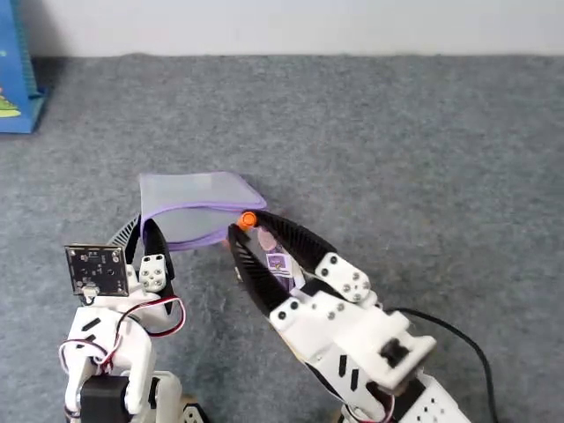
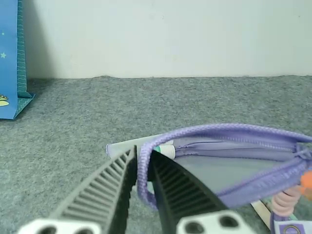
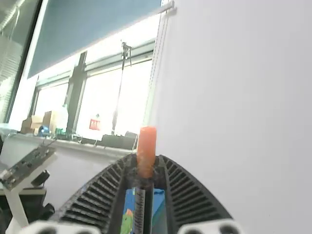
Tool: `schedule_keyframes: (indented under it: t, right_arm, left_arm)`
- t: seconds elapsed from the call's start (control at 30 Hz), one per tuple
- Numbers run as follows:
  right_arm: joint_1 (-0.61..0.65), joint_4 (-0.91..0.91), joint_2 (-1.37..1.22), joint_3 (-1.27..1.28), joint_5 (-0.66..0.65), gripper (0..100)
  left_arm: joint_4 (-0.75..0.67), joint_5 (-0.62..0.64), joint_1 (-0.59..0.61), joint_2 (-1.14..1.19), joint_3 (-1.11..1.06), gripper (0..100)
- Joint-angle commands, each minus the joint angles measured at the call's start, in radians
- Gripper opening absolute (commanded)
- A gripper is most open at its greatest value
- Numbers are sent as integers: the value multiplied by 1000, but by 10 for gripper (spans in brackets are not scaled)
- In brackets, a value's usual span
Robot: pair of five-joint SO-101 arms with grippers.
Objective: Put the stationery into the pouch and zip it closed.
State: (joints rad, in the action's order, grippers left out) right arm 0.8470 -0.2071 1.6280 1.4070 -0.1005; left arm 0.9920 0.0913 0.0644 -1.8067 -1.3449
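Left wrist view: my left pincer (image 2: 141, 157) is clamped narrow on the purple pouch (image 2: 229, 163) rim. My right pincer (image 1: 240, 227) grips an orange-capped pen (image 1: 249, 218), with the cap at the pouch's 4 o'clock edge. Beyond, toward 12 o'clock, the pouch lies gaping on the grey table (image 1: 397, 132).

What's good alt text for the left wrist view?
The left end effector pinches the purple zipper rim of the translucent pouch, holding its mouth open on the grey carpeted table. An orange-tipped pen shows at the pouch's far end. A blue box stands by the white wall.
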Motion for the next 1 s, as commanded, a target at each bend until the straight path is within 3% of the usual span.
schedule_keyframes:
  t: [0.0,0.6,0.73,0.9,0.97]
  right_arm:
    - [4,-90,-30,-17,-12,8]
    - [-71,-602,-734,-68,-12,8]
    - [-73,-524,-797,-44,-15,34]
    - [-76,-306,-736,-66,-9,209]
    - [-74,-202,-670,-78,-8,199]
  left_arm:
    - [-41,8,-11,-17,5,12]
    - [-41,9,-5,-17,5,12]
    - [-41,8,-8,-17,5,12]
    - [-41,8,-8,-17,5,12]
    - [-41,8,-6,-17,5,12]
